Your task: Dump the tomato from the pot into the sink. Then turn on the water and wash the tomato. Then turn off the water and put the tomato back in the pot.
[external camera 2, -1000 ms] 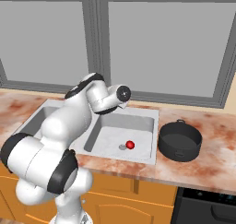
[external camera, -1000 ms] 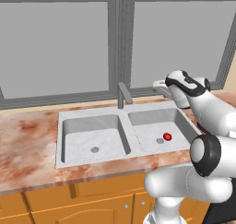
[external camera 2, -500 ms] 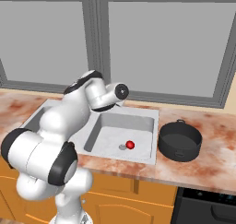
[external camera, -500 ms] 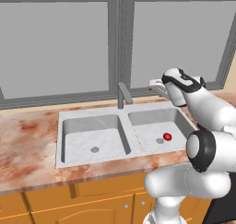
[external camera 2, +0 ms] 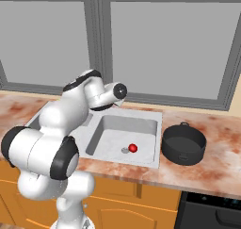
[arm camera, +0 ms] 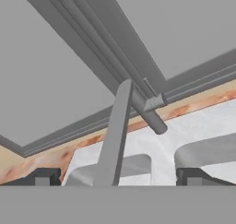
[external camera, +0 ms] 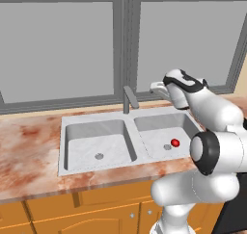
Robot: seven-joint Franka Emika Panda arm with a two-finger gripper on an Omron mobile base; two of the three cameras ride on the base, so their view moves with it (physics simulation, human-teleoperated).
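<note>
Two basins in the sink (external camera: 120,124), both dry as far as can be seen. Right basin holds the tomato (external camera: 175,142), sitting on the basin floor just beside the round drain (external camera: 167,147), touching nothing else; same seen from the right base view, tomato (external camera 2: 133,148) next to drain (external camera 2: 125,150). Left basin has just its drain (external camera: 99,156). Pot (external camera 2: 184,143) stands upright on the bench (external camera 2: 221,169) just right of the sink (external camera 2: 157,143), black inside, nothing visible in it. Faucet (external camera: 129,99) rises at the back between the two basins, spout angled forward. Hand (external camera: 158,87) is up in the air behind the right basin, near the window sill, to the right of the faucet and apart from it. Hand view: faucet (arm camera: 117,131) close ahead between the two fingertips (arm camera: 42,176), which stand wide apart with nothing between them. Window frame (arm camera: 92,43) behind. Hand well above the tomato and away from the pot.
</note>
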